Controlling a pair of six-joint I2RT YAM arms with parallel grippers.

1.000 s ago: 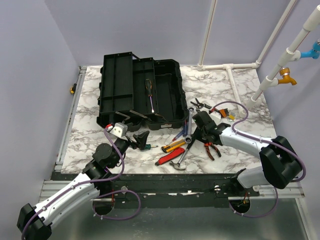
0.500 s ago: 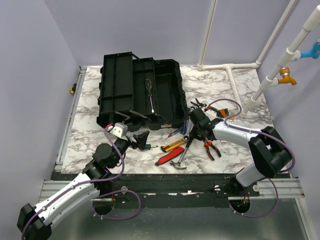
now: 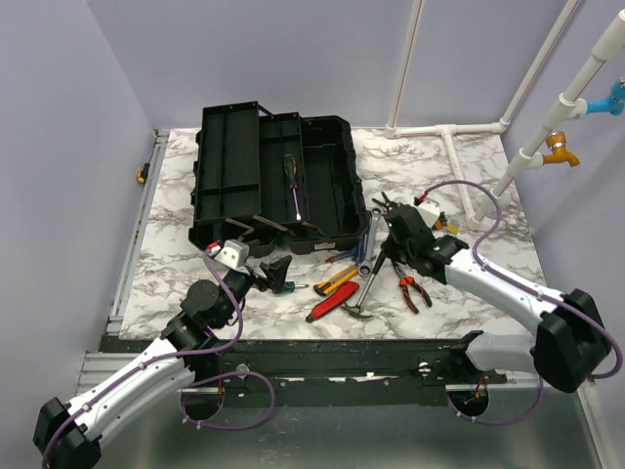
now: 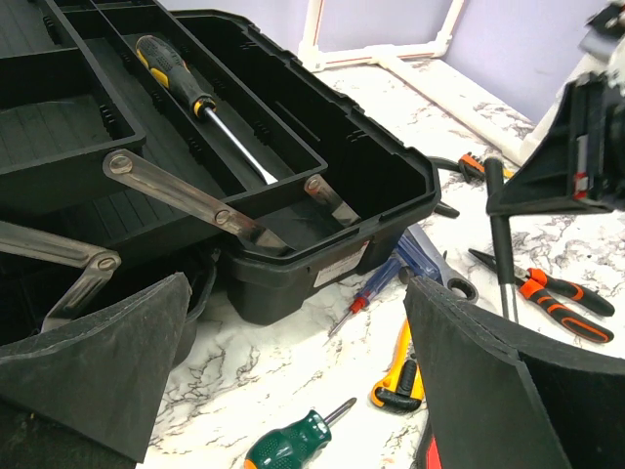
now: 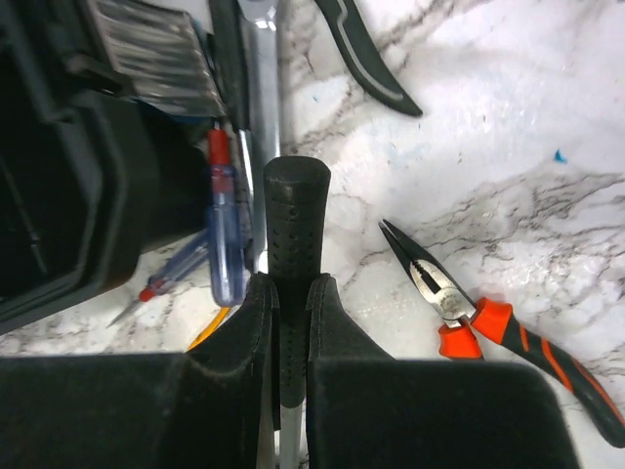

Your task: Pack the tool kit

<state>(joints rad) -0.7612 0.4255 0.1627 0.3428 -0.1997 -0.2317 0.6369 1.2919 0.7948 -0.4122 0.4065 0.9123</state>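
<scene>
The black toolbox [image 3: 327, 186] stands open at the back left, with a yellow-and-black screwdriver [image 3: 291, 186] lying in its tray; the toolbox also shows in the left wrist view [image 4: 322, 186]. My right gripper [image 3: 389, 256] is shut on the black handle of the hammer [image 5: 298, 215], whose head [image 3: 356, 311] stays low on the table. My left gripper [image 3: 273, 274] is open and empty, just in front of the toolbox, above a green screwdriver [image 4: 293, 445]. A yellow utility knife [image 3: 337, 283] and a red tool [image 3: 327, 305] lie between the arms.
Orange-handled pliers [image 5: 488, 318] lie right of the hammer. Blue screwdrivers [image 5: 225, 244] and a wrench [image 3: 371, 239] lie against the toolbox's front right corner. More small tools [image 3: 391, 205] lie behind my right gripper. White pipes [image 3: 449, 132] run along the back right.
My right gripper has swung left, then back right and up a little with the hammer handle in it; the hammer head has shifted slightly. The left arm has not moved.
</scene>
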